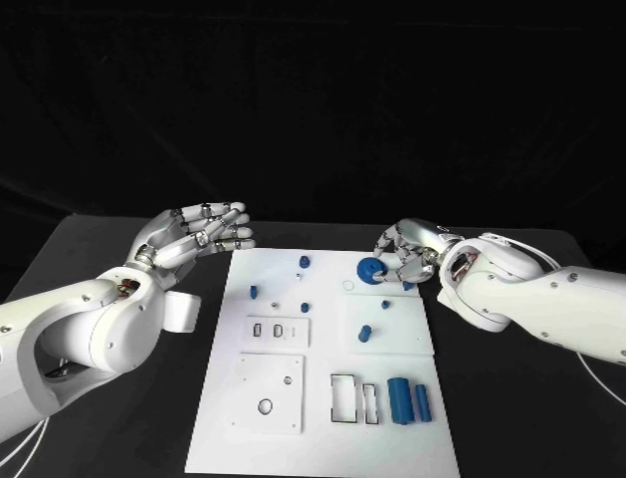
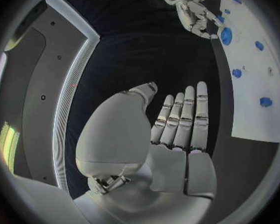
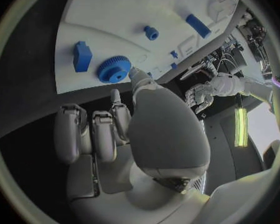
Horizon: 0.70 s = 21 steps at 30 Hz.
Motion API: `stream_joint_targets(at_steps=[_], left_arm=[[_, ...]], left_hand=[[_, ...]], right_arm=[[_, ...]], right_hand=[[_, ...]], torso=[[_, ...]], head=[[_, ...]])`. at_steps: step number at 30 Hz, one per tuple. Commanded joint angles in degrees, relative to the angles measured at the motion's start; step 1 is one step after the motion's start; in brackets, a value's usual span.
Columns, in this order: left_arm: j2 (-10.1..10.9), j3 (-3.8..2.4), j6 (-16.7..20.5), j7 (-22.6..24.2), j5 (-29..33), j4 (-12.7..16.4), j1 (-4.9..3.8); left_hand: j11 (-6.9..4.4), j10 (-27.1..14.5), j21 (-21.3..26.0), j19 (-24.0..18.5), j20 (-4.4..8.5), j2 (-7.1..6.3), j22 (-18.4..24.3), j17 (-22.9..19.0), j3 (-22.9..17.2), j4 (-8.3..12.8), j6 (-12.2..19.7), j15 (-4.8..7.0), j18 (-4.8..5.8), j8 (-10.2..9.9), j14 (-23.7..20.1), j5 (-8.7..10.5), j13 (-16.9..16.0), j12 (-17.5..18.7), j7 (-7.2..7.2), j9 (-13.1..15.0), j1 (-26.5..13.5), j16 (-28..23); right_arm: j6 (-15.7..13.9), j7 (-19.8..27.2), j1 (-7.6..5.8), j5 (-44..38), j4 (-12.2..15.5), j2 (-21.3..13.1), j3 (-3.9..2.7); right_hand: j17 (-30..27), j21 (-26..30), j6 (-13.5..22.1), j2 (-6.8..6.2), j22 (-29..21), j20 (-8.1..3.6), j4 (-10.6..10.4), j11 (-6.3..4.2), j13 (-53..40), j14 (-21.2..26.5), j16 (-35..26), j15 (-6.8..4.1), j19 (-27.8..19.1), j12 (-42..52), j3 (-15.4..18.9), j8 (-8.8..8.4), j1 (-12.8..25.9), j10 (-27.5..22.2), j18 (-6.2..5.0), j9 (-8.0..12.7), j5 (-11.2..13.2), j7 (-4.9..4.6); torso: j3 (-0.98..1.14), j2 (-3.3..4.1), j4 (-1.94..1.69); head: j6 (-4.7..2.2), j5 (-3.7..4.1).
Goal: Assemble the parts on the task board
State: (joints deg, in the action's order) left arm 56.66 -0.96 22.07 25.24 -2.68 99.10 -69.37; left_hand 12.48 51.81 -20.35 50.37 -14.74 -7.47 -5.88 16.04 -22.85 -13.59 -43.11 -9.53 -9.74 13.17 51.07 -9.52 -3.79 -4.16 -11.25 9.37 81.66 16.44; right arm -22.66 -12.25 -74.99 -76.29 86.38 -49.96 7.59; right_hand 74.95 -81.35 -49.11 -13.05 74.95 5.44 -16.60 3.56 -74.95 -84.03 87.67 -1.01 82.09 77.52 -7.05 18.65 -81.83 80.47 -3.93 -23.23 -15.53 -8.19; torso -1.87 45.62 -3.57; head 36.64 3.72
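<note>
Right hand at far right edge of white task board, fingertips beside blue gear (toothed rim plain in right wrist view), other fingers curled in. Blue block just beside gear on board. Left hand above black counter off board's far left corner, fingers straight and pressed side by side, holding nothing. Two blue bars lying flat near board's near right edge; small blue pegs scattered mid-board.

Small blue parts, among them a toothed blue gear, dotted a white board on a black table, flanked by silver hands on white arms.
</note>
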Motion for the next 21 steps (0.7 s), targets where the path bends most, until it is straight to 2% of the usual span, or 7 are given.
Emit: stream_joint_targets(at_steps=[1,8,10,15,19,21], left_arm=[[-0.1,-0.04,-1.0,0.3,0.3,0.0,-0.06],[-0.1,-0.04,-1.1,0.3,0.4,0.0,-0.06],[-0.1,-0.04,-1.1,0.2,0.4,0.0,-0.06],[-0.1,-0.04,-1.2,0.2,0.4,0.0,-0.06],[-0.1,-0.04,-1.2,0.1,0.4,-0.1,-0.06],[-0.1,-0.04,-1.2,0.0,0.4,-0.2,-0.06]], left_hand=[[0.01,-0.6,-0.1,-0.2,-0.05,0.29,0.1,0.1,0.0,0.4,0.3,0.06,-0.61,-0.4,-0.3,0.05,0.0,-0.1,-4.33,0.0,0.1,0.1],[0.01,-0.6,-0.1,-0.2,-0.05,0.29,0.1,0.1,0.0,0.4,0.3,0.06,-0.61,-0.4,-0.3,0.05,0.0,-0.1,-4.33,0.0,0.1,0.1],[0.01,-0.6,-0.1,-0.2,-0.05,0.29,0.1,0.1,0.0,0.4,0.3,0.06,-0.61,-0.4,-0.3,0.05,0.0,-0.1,-4.33,0.0,0.1,0.1],[0.01,-0.6,-0.1,-0.2,-0.05,0.29,0.1,0.1,0.0,0.4,0.3,0.06,-0.61,-0.4,-0.3,0.05,0.0,-0.1,-4.33,0.0,0.1,0.1],[0.01,-0.6,-0.1,-0.2,-0.05,0.29,0.1,0.1,0.0,0.4,0.3,0.06,-0.61,-0.4,-0.3,0.05,0.0,-0.1,-4.33,0.0,0.1,0.1],[0.02,-0.6,-0.1,-0.3,-0.06,0.32,0.1,0.1,0.0,0.3,0.4,0.06,-0.61,-0.4,-0.3,0.08,0.0,-0.1,-4.35,0.0,-0.1,0.2]], right_arm=[[1.9,-1.3,0.16,-1.0,-0.2,0.5,0.01],[1.8,-1.6,0.28,-1.2,-0.9,1.3,0.01],[1.7,-1.7,0.29,-1.2,-1.2,1.4,0.01],[1.4,-1.9,0.3,-1.3,-1.5,1.5,0.01],[1.2,-2.0,0.3,-1.4,-1.6,1.7,0.0],[1.0,-2.1,0.3,-1.7,-1.6,1.8,0.0]], right_hand=[[8.7,0.0,0.4,0.58,3.8,0.22,0.1,-0.01,-1.9,-4.7,0.4,0.52,0.1,0.5,0.3,0.37,0.2,0.5,0.92,-0.1,-0.2,-0.12],[9.0,-0.1,0.4,0.75,4.0,0.24,0.1,0.0,-2.2,-4.7,0.5,0.54,0.2,0.8,0.2,0.43,0.3,0.6,0.97,-0.1,-0.3,-0.12],[9.2,-0.2,0.4,0.89,4.1,0.26,0.1,0.01,-2.4,-4.8,0.6,0.55,0.3,0.9,0.2,0.47,0.3,0.7,1.0,-0.1,-0.3,-0.14],[9.3,-0.3,0.4,1.01,4.3,0.27,0.1,0.02,-2.4,-4.8,0.6,0.56,0.4,0.9,0.1,0.49,0.3,0.7,1.03,-0.1,-0.4,-0.15],[9.4,-0.3,0.4,1.2,4.3,0.29,0.1,0.03,-2.6,-4.8,0.7,0.58,0.4,1.1,0.0,0.53,0.2,0.7,1.03,-0.1,-0.5,-0.16],[9.6,-0.5,0.4,1.28,4.5,0.3,0.1,0.04,-2.6,-4.9,0.7,0.59,0.5,1.2,-0.1,0.55,0.2,0.7,1.08,-0.1,-0.6,-0.17]], torso=[[-0.08,0.07,0.08],[-0.09,0.07,0.24],[-0.12,0.09,0.18],[-0.05,0.07,0.07],[-0.03,0.07,0.14],[-0.04,0.08,0.14]], head=[[0.19,-0.24],[0.29,-0.23],[0.34,-0.19],[0.39,-0.12],[0.19,-0.41],[0.18,-0.31]])
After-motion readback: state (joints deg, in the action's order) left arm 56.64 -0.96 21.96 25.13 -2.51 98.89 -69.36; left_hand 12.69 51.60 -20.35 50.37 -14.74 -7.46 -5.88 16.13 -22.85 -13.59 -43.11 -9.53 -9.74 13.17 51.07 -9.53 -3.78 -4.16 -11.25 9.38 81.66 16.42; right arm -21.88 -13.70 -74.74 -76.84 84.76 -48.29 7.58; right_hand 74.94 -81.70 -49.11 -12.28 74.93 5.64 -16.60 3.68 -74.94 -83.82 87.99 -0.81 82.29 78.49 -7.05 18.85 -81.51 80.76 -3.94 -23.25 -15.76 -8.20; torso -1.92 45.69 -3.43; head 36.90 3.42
